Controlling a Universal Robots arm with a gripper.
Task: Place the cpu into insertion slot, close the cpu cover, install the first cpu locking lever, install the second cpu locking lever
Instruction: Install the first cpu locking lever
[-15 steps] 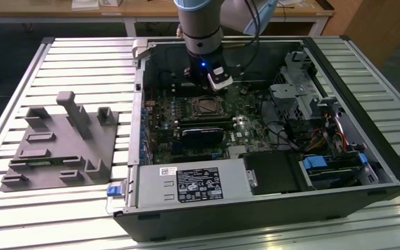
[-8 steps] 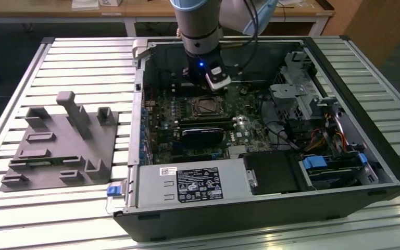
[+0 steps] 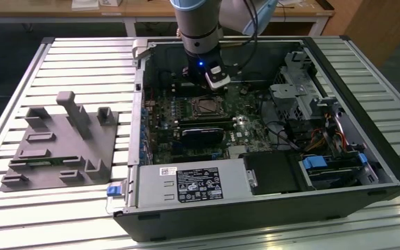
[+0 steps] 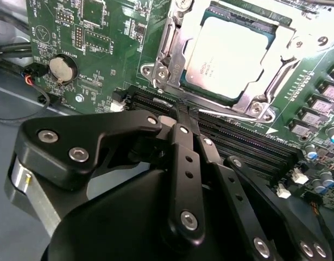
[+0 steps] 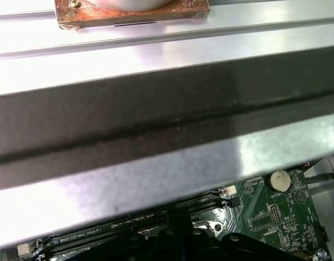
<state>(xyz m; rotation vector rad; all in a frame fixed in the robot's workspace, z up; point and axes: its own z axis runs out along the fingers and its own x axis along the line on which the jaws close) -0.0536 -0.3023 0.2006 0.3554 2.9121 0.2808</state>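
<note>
- Slatted metal surface carries an open computer case lying on its side, with a grey plastic fixture close beside it at the exterior view's left.
- Nearest in the exterior view, a silver power supply with a black label lies along the case's near wall; a black box sits beside it, toward the exterior view's right.
- Farther in, a long black card stands on the green board.
- Beyond the card is the slot, about mid-board.
- In the second wrist view the cpu lies flat in the slot, silvery top up.
- The cover lies down around the cpu, its frame on the chip's edges.
- A thin lever runs along one side of the cover, between it and the black memory slots.
- A coin cell sits on the board, apart from the slot.
- The hand hangs over the memory slots just beside the slot, fingers clenched together and grasping nothing.
- Farthest, the arm comes down into the case from the far side, just beyond the slot.
</note>
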